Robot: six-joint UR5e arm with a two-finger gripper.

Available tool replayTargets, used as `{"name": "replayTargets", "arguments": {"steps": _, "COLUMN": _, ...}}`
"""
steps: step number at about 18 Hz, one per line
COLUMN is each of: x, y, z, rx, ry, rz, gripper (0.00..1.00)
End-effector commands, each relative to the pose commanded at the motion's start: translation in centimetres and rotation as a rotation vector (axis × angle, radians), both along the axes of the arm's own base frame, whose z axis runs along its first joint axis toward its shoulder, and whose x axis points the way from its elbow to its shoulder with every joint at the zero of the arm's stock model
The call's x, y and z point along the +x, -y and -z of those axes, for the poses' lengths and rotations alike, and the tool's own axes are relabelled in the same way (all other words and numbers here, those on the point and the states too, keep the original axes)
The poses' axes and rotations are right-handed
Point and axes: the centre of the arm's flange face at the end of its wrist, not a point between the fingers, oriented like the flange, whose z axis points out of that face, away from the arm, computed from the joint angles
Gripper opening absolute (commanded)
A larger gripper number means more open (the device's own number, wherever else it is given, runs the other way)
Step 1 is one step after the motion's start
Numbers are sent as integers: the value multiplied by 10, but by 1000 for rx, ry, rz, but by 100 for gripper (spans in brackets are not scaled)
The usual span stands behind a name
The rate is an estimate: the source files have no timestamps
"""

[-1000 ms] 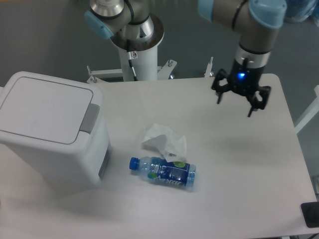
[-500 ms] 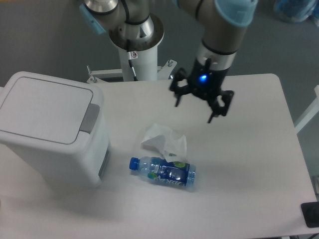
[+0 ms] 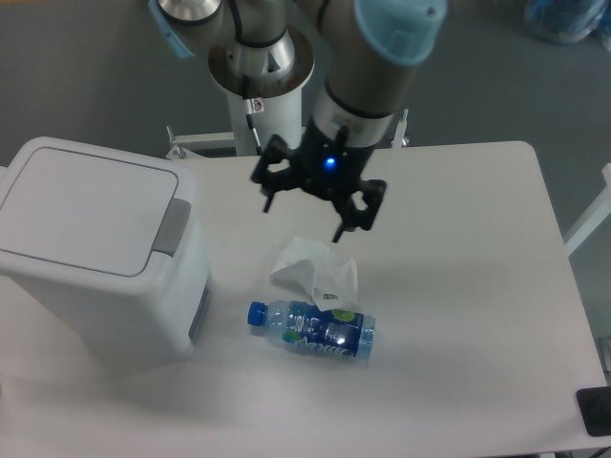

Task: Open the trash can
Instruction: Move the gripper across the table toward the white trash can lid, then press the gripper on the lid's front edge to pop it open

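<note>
White trash can (image 3: 95, 253) — lid shut, grey push-button tab (image 3: 173, 227) on its right edge — lies left of the gripper (image 3: 318, 197), jaws spread, holding nothing

Bright, even overhead light (soft faint shadows), mild blur, no glare.

White boxy trash can (image 3: 91, 253), flat lid shut, grey push tab, upright at the table's left edge.

White table (image 3: 477, 286) — holds trash can (image 3: 91, 253), crumpled tissue (image 3: 315, 269), bottle (image 3: 313, 329) lying flat.
</note>
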Motion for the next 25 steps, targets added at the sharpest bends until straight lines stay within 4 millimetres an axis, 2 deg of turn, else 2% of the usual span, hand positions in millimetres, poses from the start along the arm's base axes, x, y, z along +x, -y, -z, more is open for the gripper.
{"name": "replayTargets", "arguments": {"steps": 3, "x": 16, "y": -13, "z": 0, "rx": 8, "ry": 29, "rz": -39, "gripper": 100}}
{"name": "replayTargets", "arguments": {"steps": 5, "x": 24, "y": -21, "z": 8, "rx": -1, "ry": 38, "rz": -27, "gripper": 100}}
{"name": "replayTargets", "arguments": {"steps": 11, "x": 42, "y": -31, "z": 16, "rx": -17, "ry": 52, "rz": -9, "gripper": 100}}
{"name": "replayTargets", "arguments": {"steps": 18, "x": 49, "y": -34, "z": 36, "rx": -42, "ry": 68, "rz": 10, "gripper": 100}}
{"name": "replayTargets", "arguments": {"steps": 25, "x": 55, "y": -34, "z": 41, "rx": -52, "ry": 75, "rz": 19, "gripper": 100}}
